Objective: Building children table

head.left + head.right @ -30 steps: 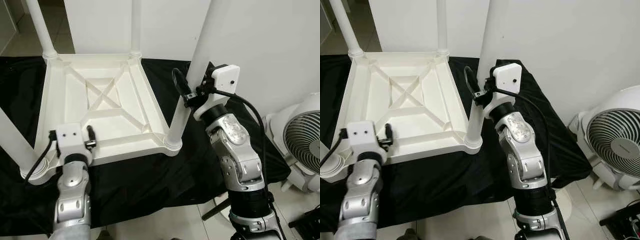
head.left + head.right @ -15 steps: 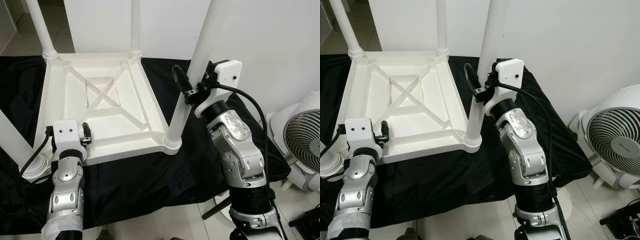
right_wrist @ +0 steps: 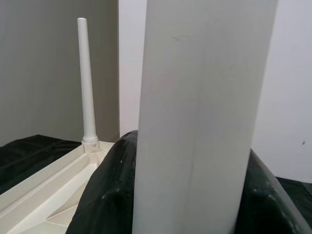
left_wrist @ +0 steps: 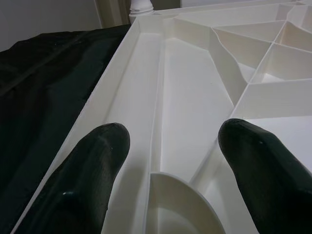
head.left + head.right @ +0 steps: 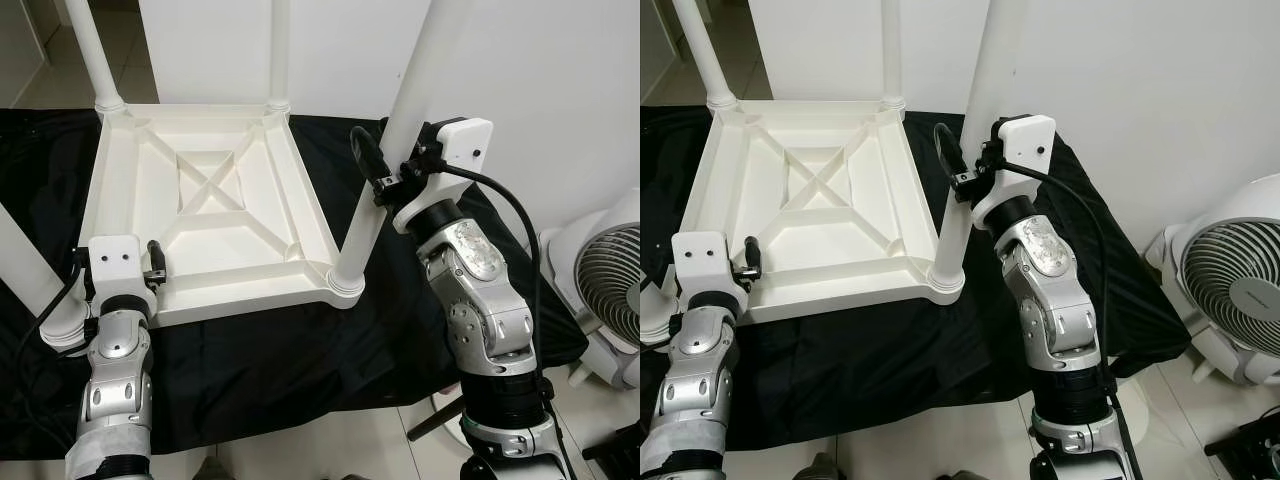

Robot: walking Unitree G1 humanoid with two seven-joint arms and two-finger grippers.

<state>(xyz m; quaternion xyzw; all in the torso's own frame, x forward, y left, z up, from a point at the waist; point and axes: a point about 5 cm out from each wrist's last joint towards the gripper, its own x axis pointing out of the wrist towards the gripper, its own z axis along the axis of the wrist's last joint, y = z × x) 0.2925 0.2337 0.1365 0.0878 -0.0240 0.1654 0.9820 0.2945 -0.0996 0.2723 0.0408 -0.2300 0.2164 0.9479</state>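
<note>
A black cloth covers the work surface, and on it lies the white tabletop upside down, its ribbed underside up with an X-brace in the middle. Four white legs stand up from its corners: one at 11 o'clock, one at 12 o'clock, one at 4 o'clock, nearest the robot's right, and one at 8 o'clock. A white fan stands on the floor at 3 o'clock, off the cloth.

The right arm rises from 5 o'clock. The right gripper is clenched round the 4 o'clock leg partway up; in the right wrist view the leg runs straight up between the two fingers, which touch it on either side.

The left gripper sits at 8 o'clock over the tabletop's near rim, just beside the 8 o'clock leg. In the left wrist view its fingers are spread apart, grasping nothing, above a round corner socket and the rim channel.
</note>
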